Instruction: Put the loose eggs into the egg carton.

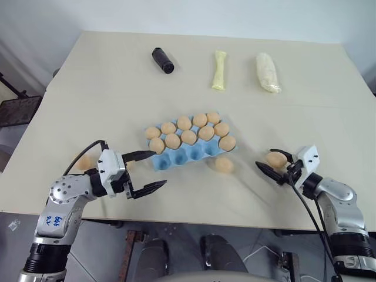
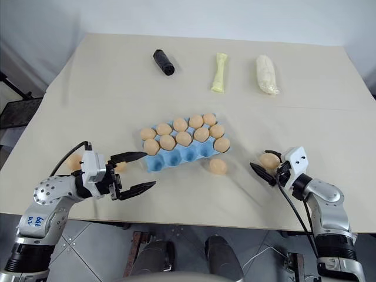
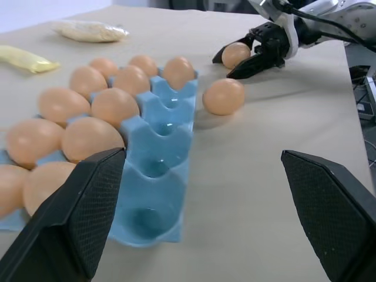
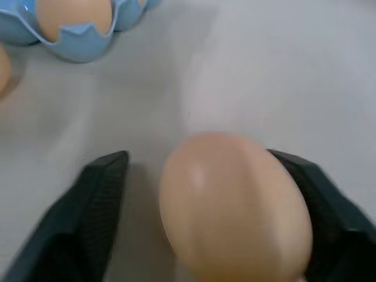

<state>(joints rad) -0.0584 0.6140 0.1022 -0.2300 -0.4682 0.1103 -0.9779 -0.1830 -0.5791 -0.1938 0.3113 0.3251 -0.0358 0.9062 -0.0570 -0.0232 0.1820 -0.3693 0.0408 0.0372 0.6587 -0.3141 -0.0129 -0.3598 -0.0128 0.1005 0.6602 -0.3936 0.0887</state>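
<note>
The light blue egg carton (image 1: 176, 158) lies mid-table, its back and middle rows full of tan eggs and its near row of cups bare but for one egg at the right end. One loose egg (image 1: 224, 165) rests on the table against the carton's near right corner. Another loose egg (image 4: 232, 205) sits on the table between the fingers of my right gripper (image 1: 269, 160), which is open, with a gap on one side of the egg. A third egg (image 1: 85, 161) lies beside my left forearm. My left gripper (image 1: 158, 169) stands open and holds nothing, at the carton's near left corner.
At the far side of the table lie a black cylinder (image 1: 163, 60), a pale yellow bag (image 1: 218, 70) and a white bag (image 1: 268, 72). The table's front edge (image 1: 194, 220) runs just below both grippers. A dark stand (image 1: 17, 108) sits off the left edge.
</note>
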